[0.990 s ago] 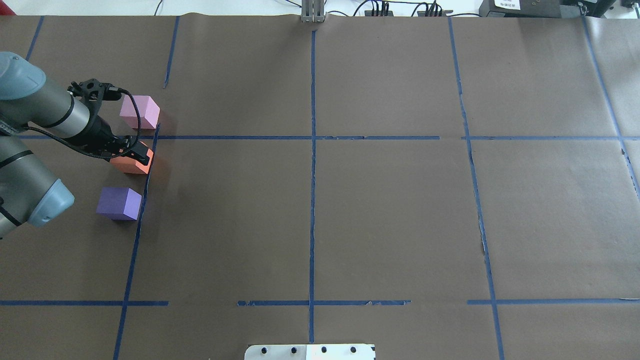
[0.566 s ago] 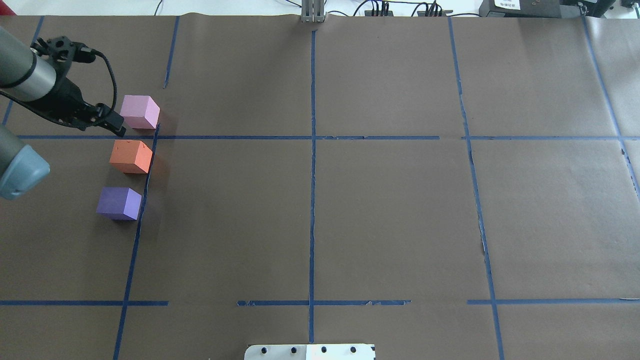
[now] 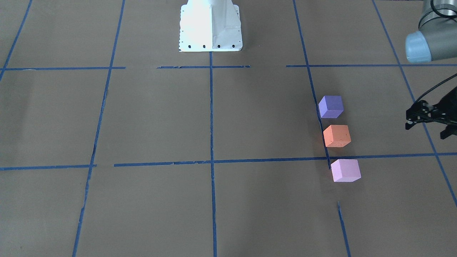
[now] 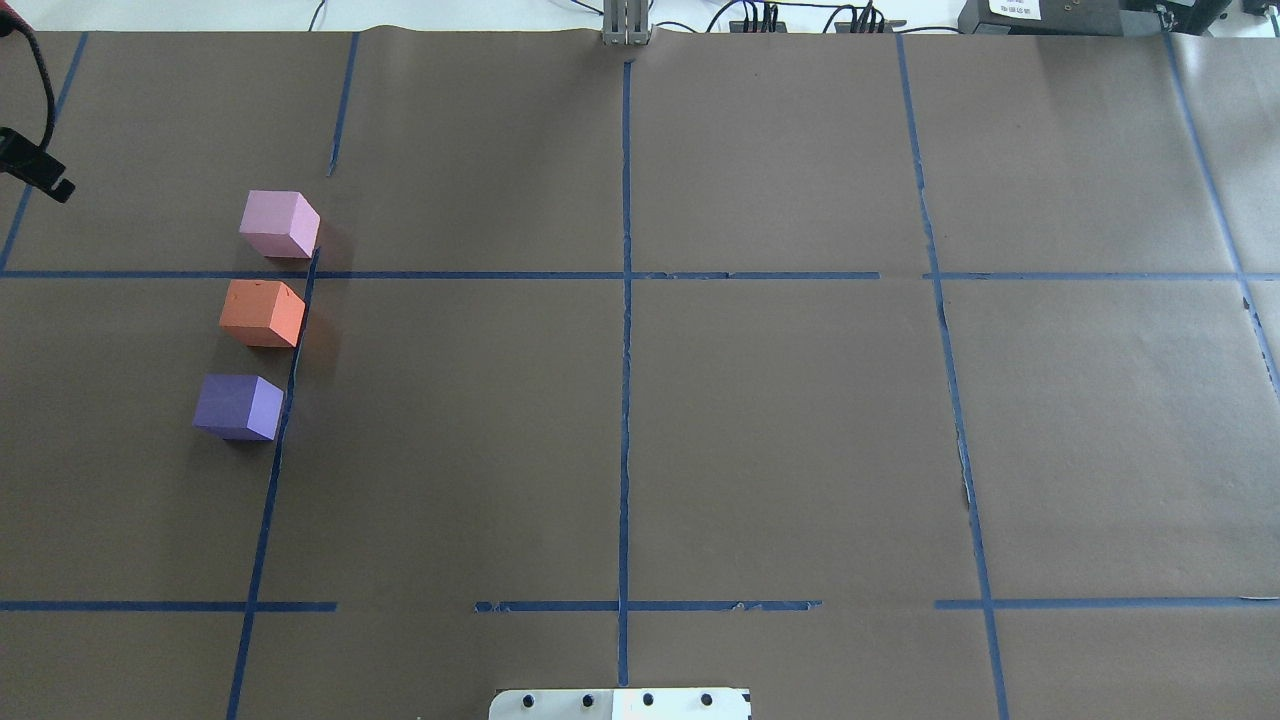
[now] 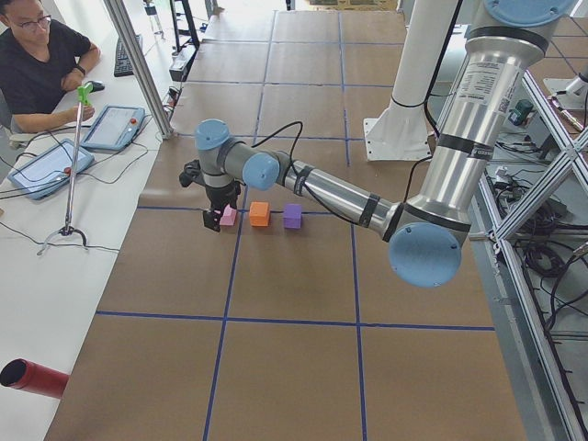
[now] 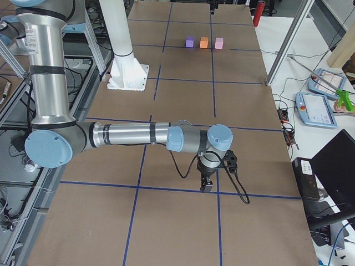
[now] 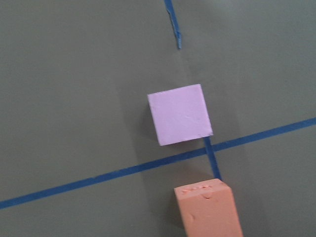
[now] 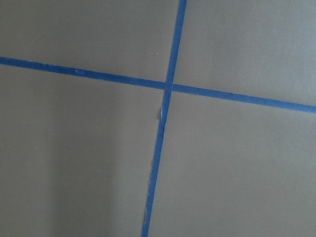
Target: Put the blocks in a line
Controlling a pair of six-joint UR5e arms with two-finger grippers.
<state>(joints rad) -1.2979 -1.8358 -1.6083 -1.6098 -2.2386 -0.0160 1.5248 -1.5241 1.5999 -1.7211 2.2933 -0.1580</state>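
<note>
Three cubes lie in a line along a blue tape strip at the table's left: the pale pink block [image 4: 278,222] farthest from me, the orange block [image 4: 262,313] in the middle, and the purple block [image 4: 238,406] nearest. They also show in the front view as pink [image 3: 345,170], orange [image 3: 336,135] and purple [image 3: 331,106]. My left gripper [image 3: 425,130] is open and empty, raised off to the side of the blocks, at the overhead view's left edge [image 4: 40,178]. Its wrist view shows the pink block [image 7: 180,113] and the orange block [image 7: 207,210]. My right gripper [image 6: 205,185] hovers far from the blocks; it is empty, but I cannot tell whether it is open or closed.
The robot's white base plate [image 3: 210,25] sits at the table's near edge. Blue tape lines [image 4: 625,300] grid the brown paper. An operator [image 5: 37,64] sits at a side desk with tablets, and a red cylinder [image 5: 32,378] lies there.
My left gripper has let go of the orange block and pulled up and away to the far left edge. The three blocks have not moved.
</note>
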